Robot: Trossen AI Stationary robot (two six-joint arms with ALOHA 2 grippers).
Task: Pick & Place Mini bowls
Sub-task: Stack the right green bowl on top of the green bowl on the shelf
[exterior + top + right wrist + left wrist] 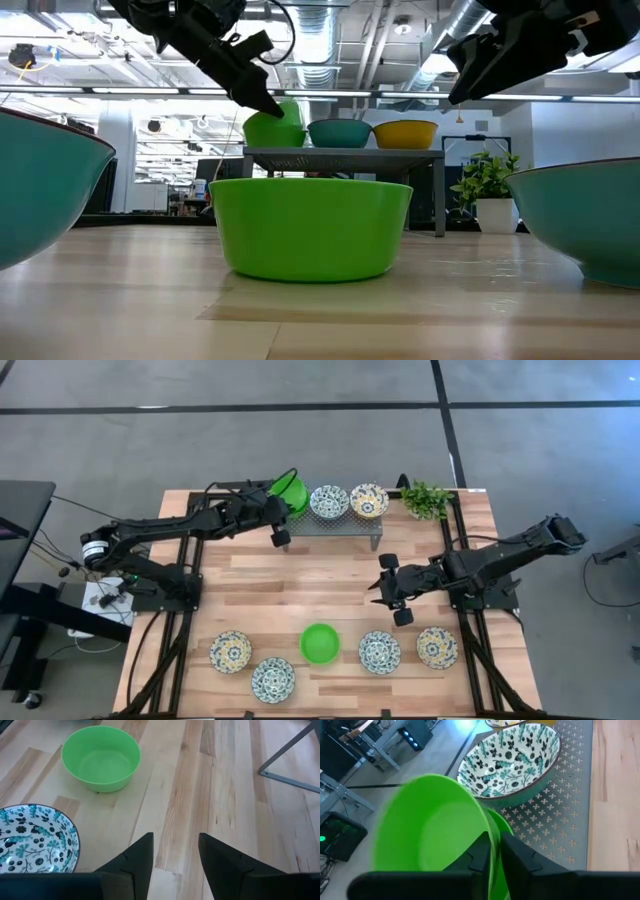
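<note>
The left gripper [492,852] pinches the thin rim of a tilted green bowl [432,830] over the rack [560,815] – it looks light, stiff and slippery – while the right gripper [175,852] waits spread above the table [225,795].

Grey perforated rack [335,523] on wooden table [330,585] — plant [427,499] just beside.

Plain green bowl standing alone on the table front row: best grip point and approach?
Pinch the rim of the plain bright green round bowl, one finger inside and one outside, coming from above. It sits upright with its mouth open, and its thin wall suits the open right gripper hovering nearby, probably better than spanning it.
</note>
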